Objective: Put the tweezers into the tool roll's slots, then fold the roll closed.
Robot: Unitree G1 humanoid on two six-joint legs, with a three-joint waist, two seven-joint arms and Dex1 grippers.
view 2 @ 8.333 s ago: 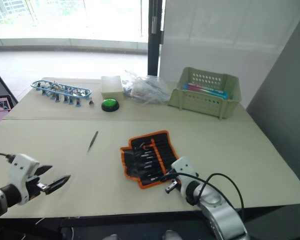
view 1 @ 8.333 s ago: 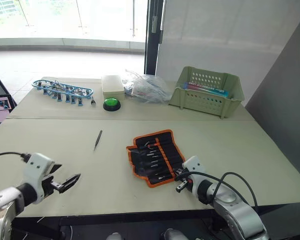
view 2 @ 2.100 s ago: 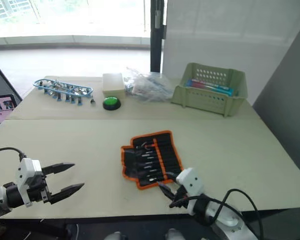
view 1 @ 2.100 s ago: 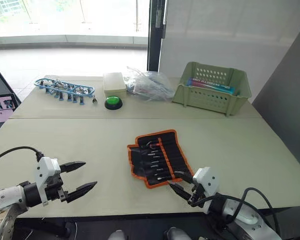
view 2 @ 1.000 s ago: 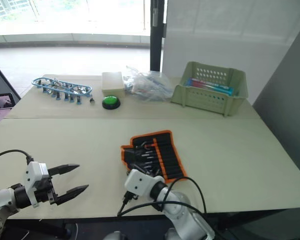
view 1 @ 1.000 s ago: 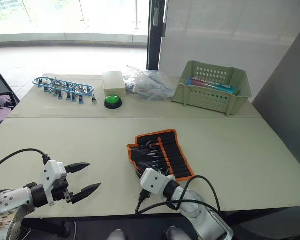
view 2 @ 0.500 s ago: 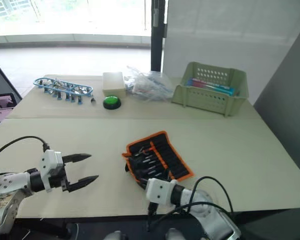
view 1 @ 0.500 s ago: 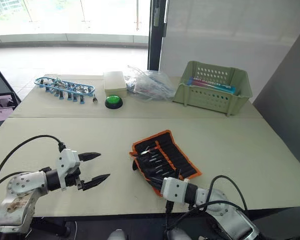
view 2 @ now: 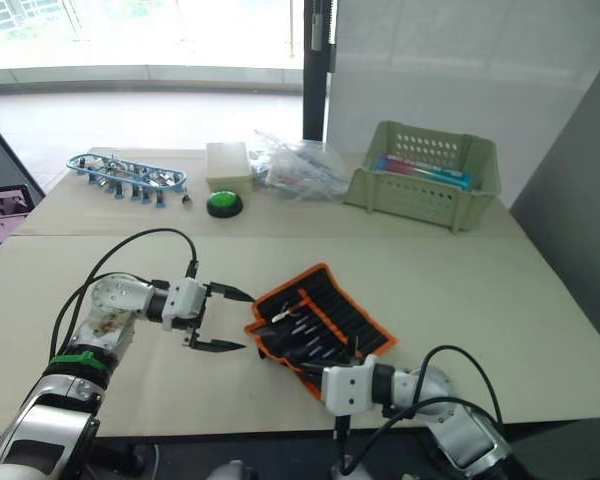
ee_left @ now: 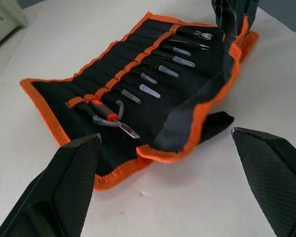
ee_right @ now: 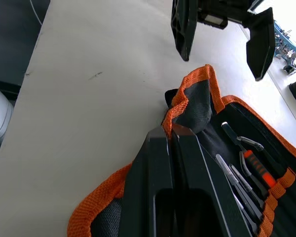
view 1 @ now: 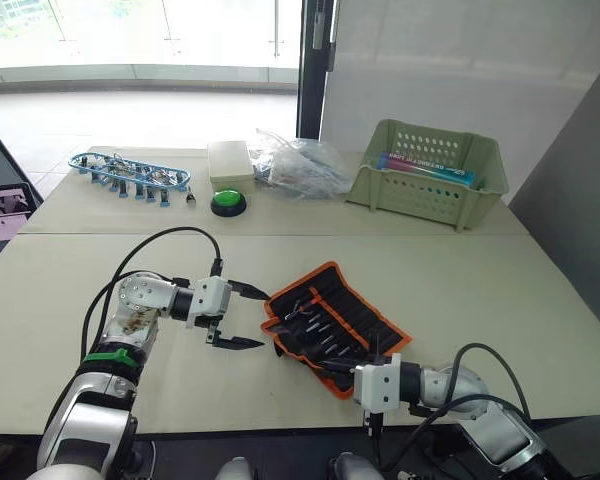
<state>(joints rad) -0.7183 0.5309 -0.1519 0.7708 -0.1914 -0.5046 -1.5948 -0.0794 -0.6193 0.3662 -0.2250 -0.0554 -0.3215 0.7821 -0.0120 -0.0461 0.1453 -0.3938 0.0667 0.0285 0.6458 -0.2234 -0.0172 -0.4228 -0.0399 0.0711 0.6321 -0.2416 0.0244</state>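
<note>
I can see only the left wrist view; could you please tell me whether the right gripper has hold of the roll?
Observer: Yes. In the right wrist view the right gripper is shut on the roll's near orange edge, which is raised off the table.
Operator: Thank you. Where does the left gripper sit on the table?
Observer: In the head view the left gripper is open, with its fingertips at the roll's left corner, in the front half of the table.
Operator: And what lies beyond the roll?
Observer: A green basket at the far right, with a green button and a blue rack further left.
</note>
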